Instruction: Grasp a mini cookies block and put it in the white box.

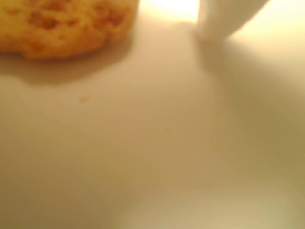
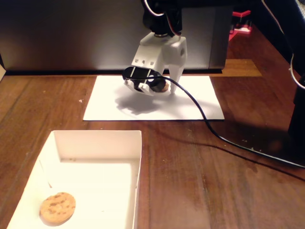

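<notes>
White box at 7 o'clock already holds one cookie. Another cookie sits on paper sheet, 12 o'clock; end effector is down around it w/ fingers apart, not clamped. Grasp, carry & drop left.

no readable text, labels or numbers
</notes>
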### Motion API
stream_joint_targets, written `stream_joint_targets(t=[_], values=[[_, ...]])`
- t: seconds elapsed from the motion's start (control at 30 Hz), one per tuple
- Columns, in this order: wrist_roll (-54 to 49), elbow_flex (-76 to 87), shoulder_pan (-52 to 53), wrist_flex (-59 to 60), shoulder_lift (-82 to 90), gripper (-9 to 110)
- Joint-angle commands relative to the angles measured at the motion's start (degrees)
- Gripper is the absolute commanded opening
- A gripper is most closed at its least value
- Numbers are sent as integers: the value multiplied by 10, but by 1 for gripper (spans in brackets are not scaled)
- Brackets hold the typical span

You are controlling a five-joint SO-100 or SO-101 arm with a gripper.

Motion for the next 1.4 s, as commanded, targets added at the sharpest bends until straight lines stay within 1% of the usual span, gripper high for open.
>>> stream_joint_targets(t=[0.0, 0.17, 0.3, 0.53, 0.87, 1.37], values=[[2, -49, 4, -4, 14, 35], [4, -50, 9, -4, 14, 32], [7, -52, 13, -4, 22, 24], [10, -53, 17, -5, 37, 16], [-2, -53, 21, -3, 67, 16], [-29, -55, -5, 13, 204, 16]])
